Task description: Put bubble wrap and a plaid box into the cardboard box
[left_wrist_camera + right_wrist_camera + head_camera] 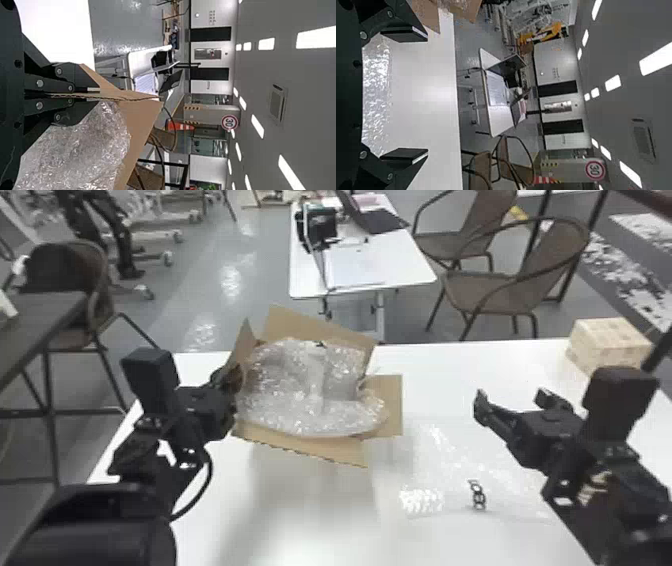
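Flap [113, 95] is pinched by left end effector [234, 379]; right end effector [511, 394] is spread wide, empty. Bubble wrap [310, 390] seemingly being packed; pressing-down likely needed next.

A lab or office: laptop [381, 221], desk [412, 272], chairs [500, 292], traffic cone [180, 126].

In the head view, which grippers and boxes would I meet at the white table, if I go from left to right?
Left gripper, cardboard box, right gripper, plaid box.
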Motion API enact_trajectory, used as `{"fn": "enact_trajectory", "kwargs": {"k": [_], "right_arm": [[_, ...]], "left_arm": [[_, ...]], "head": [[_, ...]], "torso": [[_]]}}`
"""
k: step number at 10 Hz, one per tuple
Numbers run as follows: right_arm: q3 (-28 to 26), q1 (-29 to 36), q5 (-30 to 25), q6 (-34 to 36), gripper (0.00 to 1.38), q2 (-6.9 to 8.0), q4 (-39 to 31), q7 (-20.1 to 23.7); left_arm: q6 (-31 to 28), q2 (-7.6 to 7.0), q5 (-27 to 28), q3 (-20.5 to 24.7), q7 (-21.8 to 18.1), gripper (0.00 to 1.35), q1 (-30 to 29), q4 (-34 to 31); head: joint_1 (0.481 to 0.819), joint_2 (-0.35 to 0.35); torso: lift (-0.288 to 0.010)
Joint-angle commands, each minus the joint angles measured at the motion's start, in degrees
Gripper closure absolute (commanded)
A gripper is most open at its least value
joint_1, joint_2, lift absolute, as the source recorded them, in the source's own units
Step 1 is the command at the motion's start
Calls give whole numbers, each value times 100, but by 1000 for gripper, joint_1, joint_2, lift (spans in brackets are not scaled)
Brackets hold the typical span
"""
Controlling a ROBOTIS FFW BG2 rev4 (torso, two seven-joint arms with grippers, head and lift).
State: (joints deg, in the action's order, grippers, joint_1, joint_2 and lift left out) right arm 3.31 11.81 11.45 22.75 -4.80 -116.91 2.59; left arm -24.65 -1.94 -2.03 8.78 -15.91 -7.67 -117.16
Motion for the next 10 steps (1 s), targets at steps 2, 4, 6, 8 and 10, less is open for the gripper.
{"fn": "enact_trajectory", "kwargs": {"k": [2,4,6,8,10], "right_arm": [[11,999,-407,-2170,263,190,450,-663],[11,1394,-582,-2741,265,199,643,-1129],[-50,1588,-609,-3057,265,199,916,-1595],[-147,1781,-521,-3268,265,199,1144,-2043],[-437,1860,-284,-3277,266,199,1258,-2043]], "left_arm": [[92,27,-60,107,0,1220,-112,0],[92,27,-60,116,0,1220,-139,0],[127,36,-87,151,0,1220,-174,0],[136,45,-87,151,0,1220,-191,0],[136,54,-87,151,0,1220,-209,0]], "head": [[693,75],[695,50],[695,31],[695,5],[695,-26]], "torso": [[-110],[-110],[-110],[-110],[-110]]}}
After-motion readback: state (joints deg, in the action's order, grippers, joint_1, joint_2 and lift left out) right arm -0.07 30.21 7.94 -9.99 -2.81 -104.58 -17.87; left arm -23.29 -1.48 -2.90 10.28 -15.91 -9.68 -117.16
